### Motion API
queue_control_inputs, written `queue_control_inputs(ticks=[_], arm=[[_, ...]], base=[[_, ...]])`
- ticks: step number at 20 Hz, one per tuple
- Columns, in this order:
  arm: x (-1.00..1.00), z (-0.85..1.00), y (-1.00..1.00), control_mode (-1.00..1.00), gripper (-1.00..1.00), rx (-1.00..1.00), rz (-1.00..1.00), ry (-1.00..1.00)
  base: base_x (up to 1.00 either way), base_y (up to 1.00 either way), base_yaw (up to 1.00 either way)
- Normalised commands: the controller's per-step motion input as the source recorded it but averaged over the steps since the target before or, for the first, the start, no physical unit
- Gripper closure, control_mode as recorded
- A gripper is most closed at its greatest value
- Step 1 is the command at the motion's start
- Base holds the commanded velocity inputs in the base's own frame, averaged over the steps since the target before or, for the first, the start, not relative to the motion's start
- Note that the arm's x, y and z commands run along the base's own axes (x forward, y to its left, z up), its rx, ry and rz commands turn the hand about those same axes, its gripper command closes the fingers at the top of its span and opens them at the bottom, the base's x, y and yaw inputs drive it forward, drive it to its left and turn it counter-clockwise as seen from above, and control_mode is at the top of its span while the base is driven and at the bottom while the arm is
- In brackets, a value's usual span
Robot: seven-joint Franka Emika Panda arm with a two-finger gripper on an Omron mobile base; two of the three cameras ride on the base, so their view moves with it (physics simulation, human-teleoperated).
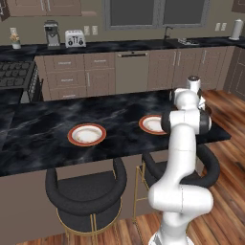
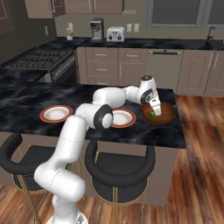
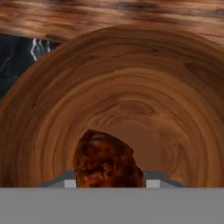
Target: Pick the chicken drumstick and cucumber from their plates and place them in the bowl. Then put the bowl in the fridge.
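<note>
**Drumstick low over the bowl, tool just starting to part**

Going left to right along the dark marble worktop: the first plate (image 2: pixel 56 113) sits near the front edge, bare, toward the left end. The second plate (image 2: pixel 123 118) lies further right, also close to the front edge and also bare. Just beside it, at the right end of the worktop, stands the bowl (image 2: pixel 167 117), and the tool (image 2: pixel 154 109) reaches down into it from above.

In the hand view the chicken drumstick (image 3: pixel 107 159) sits directly between the tips, its meaty end pointing ahead of the tool toward the bowl's floor, so its long axis seems to run along the tool's own reach. The wood-grain bowl wall curves all around it. Whether the tips pinch the meat or have already let go I cannot tell; they are hidden beside it.

A small green shape, likely the cucumber (image 2: pixel 152 114), shows inside the bowl under the tool in the right base view.

My reading: the drumstick is being dropped into the bowl; carrying the bowl to the fridge comes next.
</note>
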Motion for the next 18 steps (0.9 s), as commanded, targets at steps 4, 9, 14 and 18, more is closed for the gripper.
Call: queue_control_inputs(ticks=[4, 9, 14, 18], arm=[[0.01, 0.36, -0.04, -1.0, -1.0, 0.0, 0.1, 0.12], [-0.02, 0.41, -0.08, -1.0, -1.0, 0.0, 0.16, 0.09], [-0.26, 0.4, -0.01, -1.0, -1.0, 0.0, 0.26, 0.04], [-0.54, 0.2, 0.0, -1.0, -1.0, 0.0, 0.41, 0.0]], base=[[0.0, 0.0, 0.0], [0.0, 0.0, 0.0], [0.0, 0.0, 0.0], [0.0, 0.0, 0.0]])
